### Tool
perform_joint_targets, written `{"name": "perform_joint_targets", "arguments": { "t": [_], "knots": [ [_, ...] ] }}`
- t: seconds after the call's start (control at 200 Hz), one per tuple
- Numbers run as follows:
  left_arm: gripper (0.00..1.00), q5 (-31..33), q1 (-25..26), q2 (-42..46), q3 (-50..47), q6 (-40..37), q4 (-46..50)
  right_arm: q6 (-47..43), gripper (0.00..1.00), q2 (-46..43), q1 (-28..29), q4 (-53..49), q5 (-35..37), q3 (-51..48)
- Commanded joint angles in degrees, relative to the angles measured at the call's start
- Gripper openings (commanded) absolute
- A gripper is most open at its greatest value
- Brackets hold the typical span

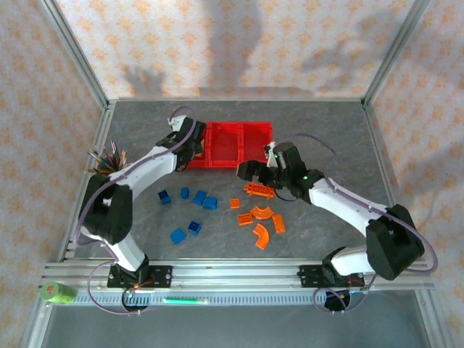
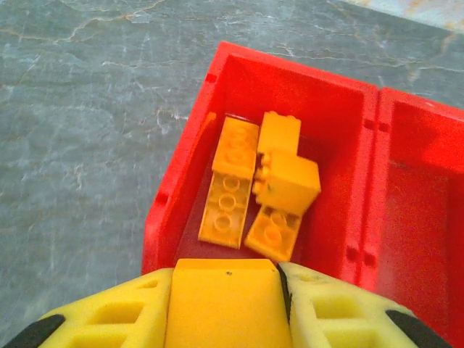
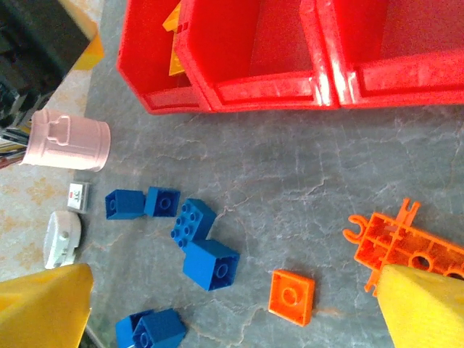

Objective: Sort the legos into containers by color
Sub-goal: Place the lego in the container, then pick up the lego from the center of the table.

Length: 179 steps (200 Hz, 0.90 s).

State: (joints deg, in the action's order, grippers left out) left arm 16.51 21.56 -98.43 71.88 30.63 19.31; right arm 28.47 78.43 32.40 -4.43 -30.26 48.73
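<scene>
Pencils (image 1: 104,154) are being held in a pink cup (image 3: 69,141) at the left edge of the table (image 1: 326,123); a white gadget (image 3: 61,238) is being kept beside it.

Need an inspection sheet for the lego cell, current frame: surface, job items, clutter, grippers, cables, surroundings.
Surface: grey marbled table; no spills seen.
Job's things: red bins in a row; yellow bricks in the left bin; six blue bricks, orange pieces and a long orange plate loose on the table.
Clutter: pink pencil cup; small white device.
Grippers: left gripper shut on a yellow brick over the left bin; right gripper open near the long orange plate.
Cables: a cable loops along each arm, off the bricks.
Surroundings: patterned walls; aluminium frame; green object by the near rail.
</scene>
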Motion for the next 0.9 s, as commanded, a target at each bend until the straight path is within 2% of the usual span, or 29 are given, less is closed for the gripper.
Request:
{"name": "perform_joint_targets", "arguments": {
  "t": [0.0, 0.075, 0.265, 0.39, 0.606, 0.891],
  "knots": [
    [0.35, -1.9, -1.5, -4.4, 4.9, -3.1, -2.3, -2.3, 1.0, 1.8, -0.2, 0.3, 2.2, 2.8],
    [0.38, -2.3, -2.1, -7.0, 6.6, -3.7, -2.6, -3.1, 1.0, 2.6, -0.2, -0.5, 2.8, 3.7],
    [0.56, -2.4, -2.3, -9.3, 10.2, -5.2, -1.2, -6.6, 1.0, 4.3, -0.2, -5.3, 5.5, 6.1],
    [0.59, -2.5, -2.4, -8.3, 10.9, -5.0, 1.0, -7.9, 1.0, 4.4, -0.1, -7.9, 7.6, 6.8],
    [0.64, -8.4, -1.0, 2.2, 2.1, -3.7, -0.7, -9.9, 1.0, 4.3, 1.6, -12.9, 13.2, 8.3],
    [0.73, -11.8, 5.2, 19.0, -14.4, 0.5, -2.1, -9.3, 1.0, 6.6, 8.1, -19.7, 22.0, 11.1]
  ]
}}
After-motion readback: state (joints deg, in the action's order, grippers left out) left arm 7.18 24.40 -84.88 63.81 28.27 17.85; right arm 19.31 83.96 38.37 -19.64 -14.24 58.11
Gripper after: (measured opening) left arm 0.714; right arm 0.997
